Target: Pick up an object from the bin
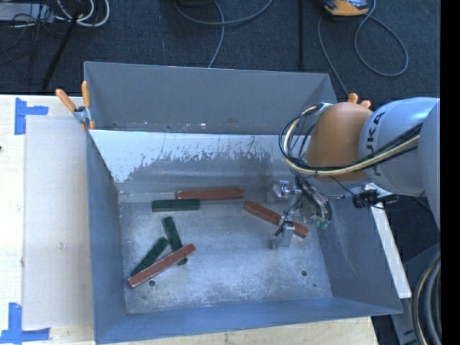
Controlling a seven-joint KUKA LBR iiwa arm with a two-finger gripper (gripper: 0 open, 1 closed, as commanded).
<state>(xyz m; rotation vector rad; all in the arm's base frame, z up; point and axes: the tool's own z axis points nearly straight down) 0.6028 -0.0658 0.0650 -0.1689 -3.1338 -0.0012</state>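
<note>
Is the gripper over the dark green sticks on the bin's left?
No, the gripper hangs over a brown stick at the right.

I am seeing a bin [215, 106] of matt grey metal, its floor looking scuffed and whitish. The red-brown bars [210, 193] and dark green bars [175, 205] are looking matt; the orange wrist cover [338, 139] is shining smooth.
</note>
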